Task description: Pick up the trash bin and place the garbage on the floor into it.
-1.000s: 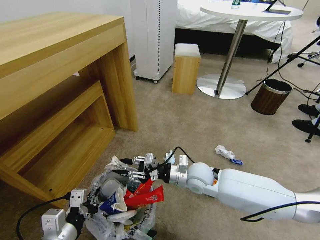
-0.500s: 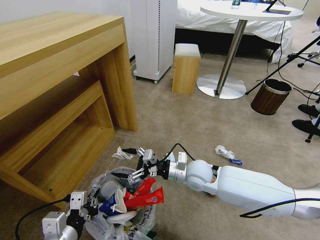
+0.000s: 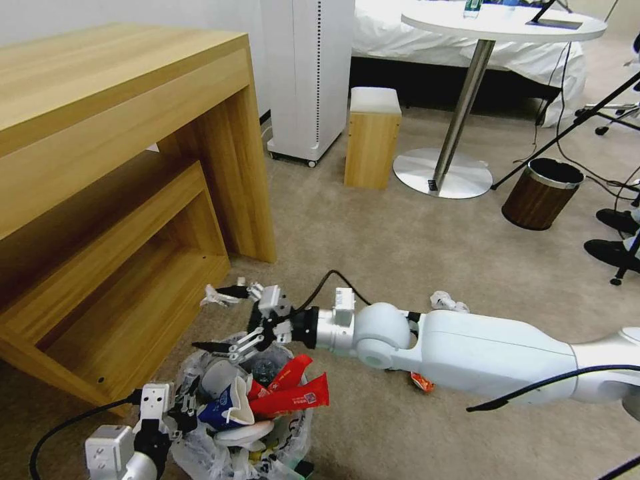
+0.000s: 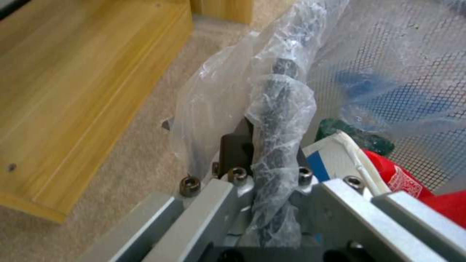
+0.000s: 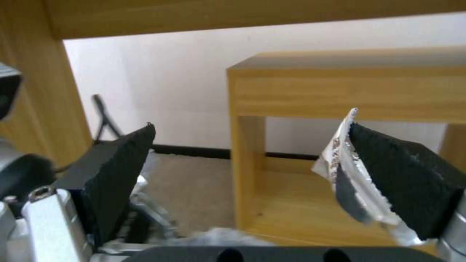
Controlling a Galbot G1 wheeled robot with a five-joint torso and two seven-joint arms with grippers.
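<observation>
Nearest me, at 7 o'clock in the head view, my left gripper (image 3: 175, 408) is clamped on the rim of the bin (image 3: 200, 453); the left wrist view shows the bag-wrapped rim (image 4: 276, 120) pinched between its pads. I judge this hold keeps the mouth upward and steady for drops. The bin stands upright on the carpet, long axis vertical, packed with garbage (image 3: 280, 393); a red wrapper (image 3: 290, 400) lies across the top, long axis toward 3 o'clock.

Just beyond, at 12 o'clock from the bin, my right gripper (image 3: 213, 320) hangs over the far rim with jaws spread wide. A silvery scrap (image 5: 347, 171) clings to one pad (image 5: 398, 174), apparently stuck rather than gripped, so I judge the release incomplete.

Farther, toward 3 o'clock, crumpled paper (image 3: 448, 301) and an orange wrapper (image 3: 419, 381) lie on the floor beside my right arm, not yet collected.
</observation>
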